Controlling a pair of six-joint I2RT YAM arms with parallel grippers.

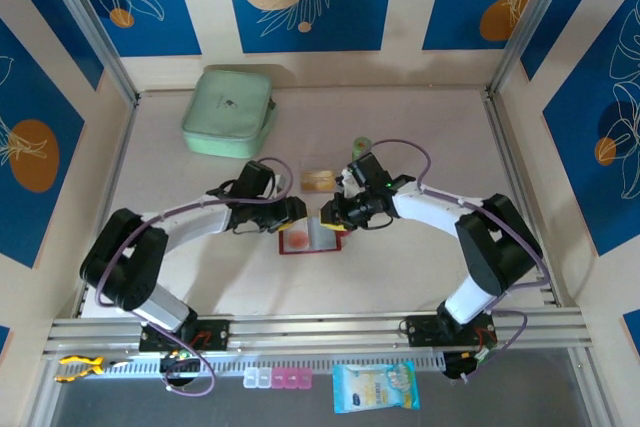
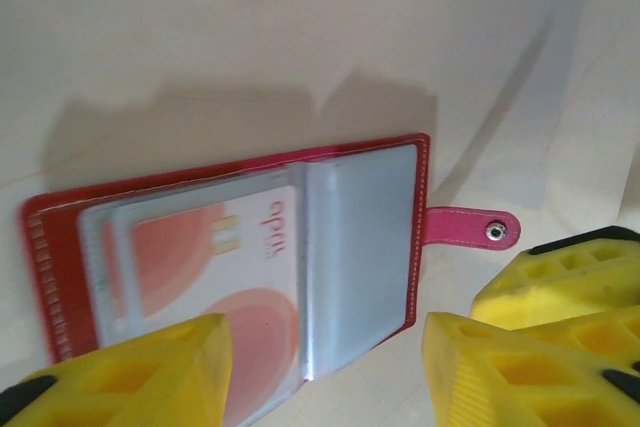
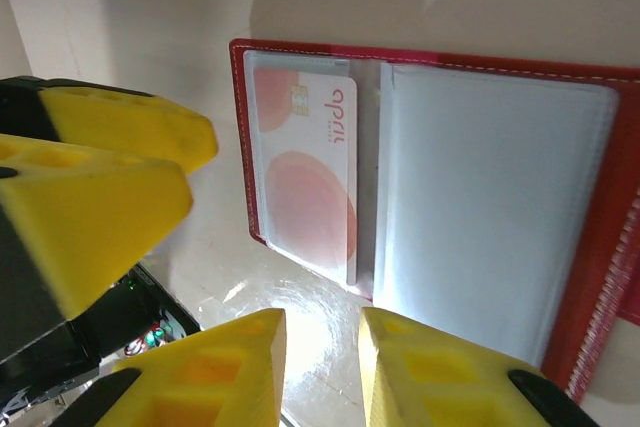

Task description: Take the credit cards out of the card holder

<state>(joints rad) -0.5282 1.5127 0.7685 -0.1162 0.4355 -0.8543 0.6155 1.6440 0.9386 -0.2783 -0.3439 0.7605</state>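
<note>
Mid-table, both arms are bent at the elbow and folded inward so the wrists nearly meet over the card holder (image 1: 312, 239), which lies open and flat like a little book. Left gripper (image 2: 325, 377) has its chunky yellow fingers spread wide, straddling the near edge of the holder without clamping anything. Right gripper (image 3: 320, 372) comes in from the opposite side with its jaws only a narrow gap apart, tips right at the edge of the holder, and I can't see anything pinched between them. Holder itself is dark red leathery stuff with pale stitching round the rim, a pinkish snap tab (image 2: 470, 227) with a metal stud sticking out one side, and frosted clear plastic sleeves (image 3: 490, 197) inside that catch the glare. One sleeve has a card (image 3: 305, 182) tucked in it, white with soft orange-pink circles and a small gold chip; the other sleeve looks blank. A clear plastic box with something tan-yellow in it stands on the pale table (image 1: 430, 127) just beyond the holder, between the two wrists.
</note>
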